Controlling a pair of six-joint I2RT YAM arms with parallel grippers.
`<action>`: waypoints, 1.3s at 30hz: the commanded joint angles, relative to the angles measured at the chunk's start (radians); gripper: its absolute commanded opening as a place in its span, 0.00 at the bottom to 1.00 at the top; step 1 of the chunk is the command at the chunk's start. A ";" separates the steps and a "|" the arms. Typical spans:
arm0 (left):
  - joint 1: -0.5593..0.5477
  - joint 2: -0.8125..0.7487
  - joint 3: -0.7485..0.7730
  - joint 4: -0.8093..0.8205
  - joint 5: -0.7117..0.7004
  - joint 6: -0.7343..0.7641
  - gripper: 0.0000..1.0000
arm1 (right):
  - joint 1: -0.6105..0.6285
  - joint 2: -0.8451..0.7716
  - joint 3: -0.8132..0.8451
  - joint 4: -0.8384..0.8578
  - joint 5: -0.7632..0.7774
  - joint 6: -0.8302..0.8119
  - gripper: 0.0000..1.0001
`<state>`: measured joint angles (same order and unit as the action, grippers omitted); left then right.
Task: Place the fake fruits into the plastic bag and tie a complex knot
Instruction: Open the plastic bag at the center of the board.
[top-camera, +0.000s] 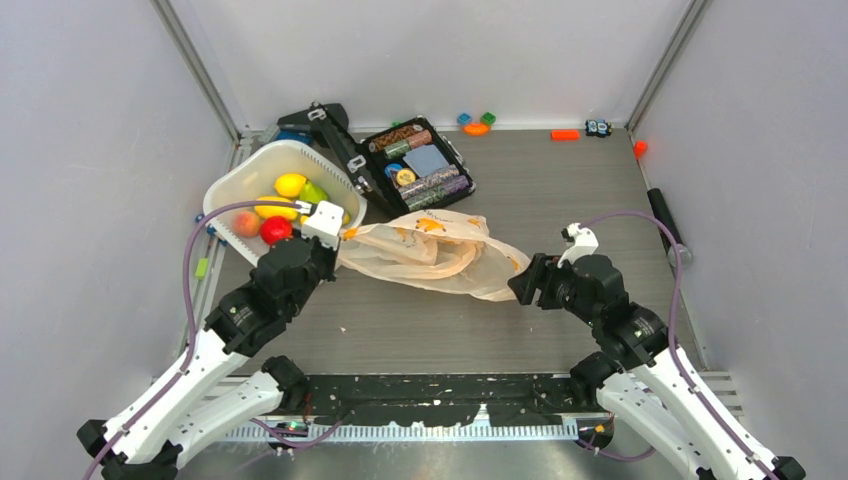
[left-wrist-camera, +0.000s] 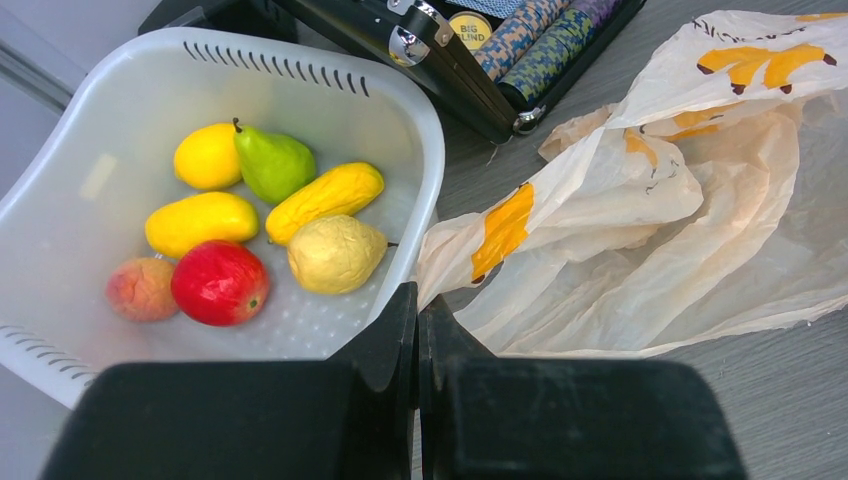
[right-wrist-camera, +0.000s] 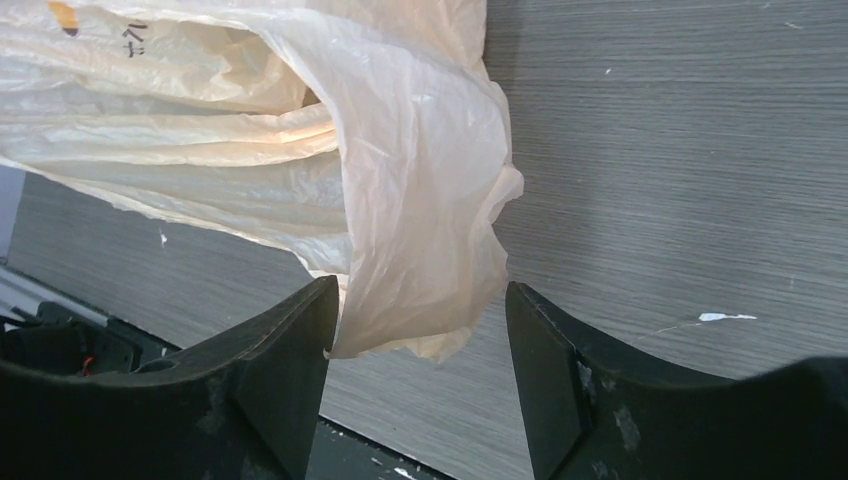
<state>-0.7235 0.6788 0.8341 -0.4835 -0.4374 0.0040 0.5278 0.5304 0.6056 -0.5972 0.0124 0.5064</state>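
Note:
The fake fruits lie in a white plastic tub (top-camera: 232, 185) at the back left: a yellow lemon (left-wrist-camera: 207, 156), a green pear (left-wrist-camera: 272, 164), a red apple (left-wrist-camera: 219, 282), a small peach-orange one (left-wrist-camera: 140, 288) and several yellow ones. The plastic bag (top-camera: 440, 250) hangs crumpled above the table between the arms, held up by its left end, pale peach with orange prints (left-wrist-camera: 650, 220). My left gripper (left-wrist-camera: 417, 305) is shut on the bag's left edge, just in front of the tub's near rim. My right gripper (right-wrist-camera: 420, 300) is open at the bag's right end (top-camera: 520, 283), a loose bag corner (right-wrist-camera: 420, 230) hanging between the jaws.
An open black case of poker chips (top-camera: 420, 165) stands behind the bag, close to the tub. Small coloured toys (top-camera: 477, 124) and an orange block (top-camera: 565, 134) lie along the back wall. A black cylinder (top-camera: 665, 225) lies at the right edge.

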 joint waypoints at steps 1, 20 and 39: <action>0.005 0.004 0.039 0.023 -0.013 -0.009 0.00 | -0.002 0.015 -0.007 0.069 0.079 -0.017 0.70; 0.019 0.205 0.186 -0.020 0.112 -0.020 0.00 | -0.002 0.095 0.199 0.000 0.163 -0.132 0.06; 0.050 0.129 0.431 -0.202 0.553 -0.064 0.99 | -0.002 0.209 0.415 -0.137 0.359 -0.099 0.05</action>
<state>-0.7033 0.7940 1.1751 -0.6010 0.2104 -0.0261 0.5278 0.7219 0.9867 -0.7563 0.3645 0.3771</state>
